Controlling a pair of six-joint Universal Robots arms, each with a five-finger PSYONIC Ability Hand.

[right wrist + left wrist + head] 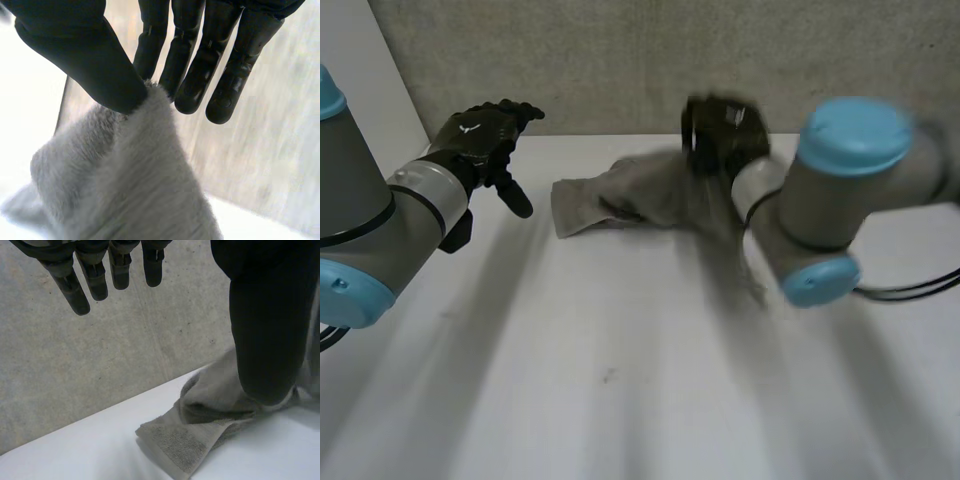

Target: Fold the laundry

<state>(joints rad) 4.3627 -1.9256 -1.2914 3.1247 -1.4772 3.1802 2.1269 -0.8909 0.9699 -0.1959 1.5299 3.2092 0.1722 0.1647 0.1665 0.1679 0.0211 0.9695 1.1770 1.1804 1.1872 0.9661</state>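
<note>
Head view: high, between and behind the arms (380, 220), looking down and forward over the table (620, 380) to the far wall (620, 60). Left wrist view: close behind the left hand (95, 280), facing the far wall and the towel (190, 445) at the table's far side; right wrist view: even tighter behind the right hand (75, 55), towel up against it. All three share towel and far wall.

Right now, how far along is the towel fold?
Nothing folded yet: the grey towel lies bunched on the white table. In hand: the right hand pinches one part of it between thumb and fingers. The left hand is open, off the cloth. Spreading and every fold remain.
</note>
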